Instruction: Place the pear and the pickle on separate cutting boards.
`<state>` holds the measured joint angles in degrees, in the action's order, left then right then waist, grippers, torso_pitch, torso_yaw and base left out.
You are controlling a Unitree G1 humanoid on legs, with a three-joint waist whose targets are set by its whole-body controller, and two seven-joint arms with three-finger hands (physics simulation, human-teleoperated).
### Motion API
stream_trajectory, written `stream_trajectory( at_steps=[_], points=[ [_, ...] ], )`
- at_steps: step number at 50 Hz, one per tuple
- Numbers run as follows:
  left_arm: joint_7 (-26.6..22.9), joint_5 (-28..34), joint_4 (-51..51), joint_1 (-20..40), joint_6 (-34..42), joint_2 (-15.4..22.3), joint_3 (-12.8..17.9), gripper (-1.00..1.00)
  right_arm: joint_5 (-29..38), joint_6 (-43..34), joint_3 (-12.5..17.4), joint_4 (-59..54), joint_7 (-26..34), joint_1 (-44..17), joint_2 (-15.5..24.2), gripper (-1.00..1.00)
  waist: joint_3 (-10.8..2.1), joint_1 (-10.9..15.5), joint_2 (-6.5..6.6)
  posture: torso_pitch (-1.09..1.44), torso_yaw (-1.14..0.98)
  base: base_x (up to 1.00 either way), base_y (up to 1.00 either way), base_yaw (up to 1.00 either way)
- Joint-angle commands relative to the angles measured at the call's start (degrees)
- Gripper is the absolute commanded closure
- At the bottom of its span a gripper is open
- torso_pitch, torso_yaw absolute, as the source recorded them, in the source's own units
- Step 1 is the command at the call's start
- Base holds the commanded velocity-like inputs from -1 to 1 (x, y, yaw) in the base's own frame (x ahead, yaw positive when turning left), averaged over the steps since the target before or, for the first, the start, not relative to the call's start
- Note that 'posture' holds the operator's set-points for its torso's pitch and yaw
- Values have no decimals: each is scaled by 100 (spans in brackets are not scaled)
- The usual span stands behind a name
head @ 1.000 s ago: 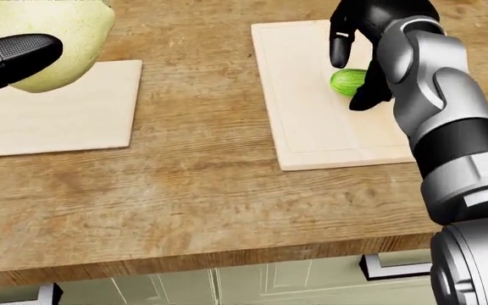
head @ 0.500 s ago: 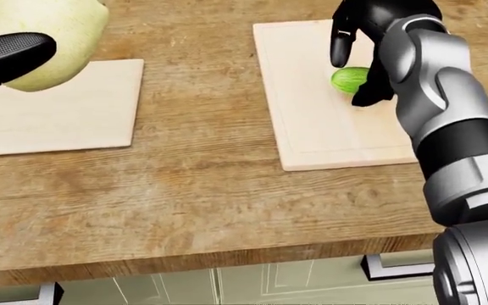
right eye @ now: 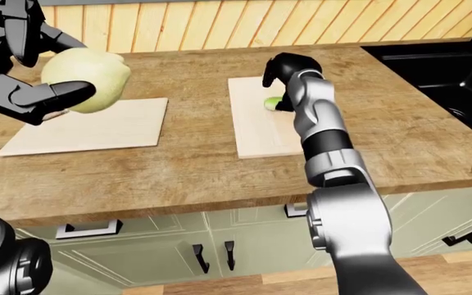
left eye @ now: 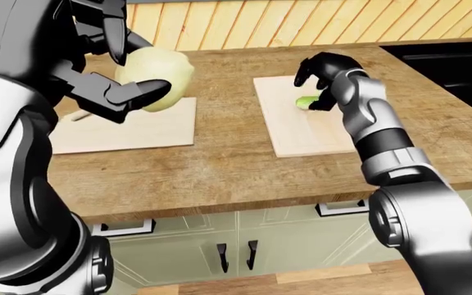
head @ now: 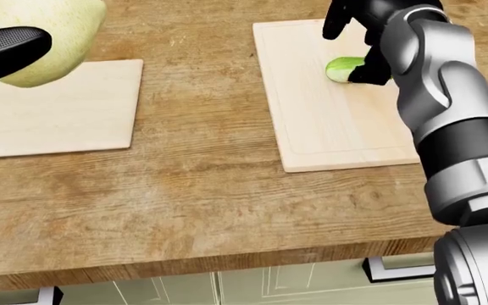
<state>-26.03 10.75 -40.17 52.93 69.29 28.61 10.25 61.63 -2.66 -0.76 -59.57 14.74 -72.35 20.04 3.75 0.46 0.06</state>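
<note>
Wooden countertop (head: 193,184) fills most of what I see, with pale green cabinet doors (left eye: 236,239) under its edge, a plank wall along the top of the eye views and a black sink (right eye: 441,67) off at the right. Two cutting boards lie well apart on it: the left board (head: 66,117) bare, the right board (head: 320,114) carrying the pickle (head: 342,68) near its upper part. My right hand (head: 359,28) is over that pickle with its dark fingers spread; one fingertip sits just beside or against it, and I can't tell whether there is contact, but the fingers are not closed round it. My left hand (left eye: 109,74) has the pear (left eye: 156,78) clamped between its fingers, held in the air above the left board. My worry is twofold. If I pull the right hand away carelessly, that near finger could nudge the pickle, and a rounded thing like that would likely roll toward the board's edge. The pear looks big for this grip, so releasing it from height could let it bounce or roll off the board; I'd judge it safer to lower first. I see no brands, labels or writing anywhere.
</note>
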Motion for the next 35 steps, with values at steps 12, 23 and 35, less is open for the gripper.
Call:
stream_trajectory(
  at_steps=[12, 23, 35],
  points=[
    [82, 38, -91, 220, -118, 95, 93, 100, 58, -53, 84, 716, 294, -119, 83, -68, -182, 1, -4, 0, 0, 0, 0, 0],
    [65, 45, -41, 357, -63, 136, 45, 100, 100, -149, 145, 1240, 795, 6, 144, -79, -166, 6, -11, 0, 0, 0, 0, 0],
    [33, 58, -69, 384, -14, 157, 74, 100, 157, -314, 244, 2155, 1531, 245, 185, -80, -153, 3, -17, 0, 0, 0, 0, 0]
  ],
)
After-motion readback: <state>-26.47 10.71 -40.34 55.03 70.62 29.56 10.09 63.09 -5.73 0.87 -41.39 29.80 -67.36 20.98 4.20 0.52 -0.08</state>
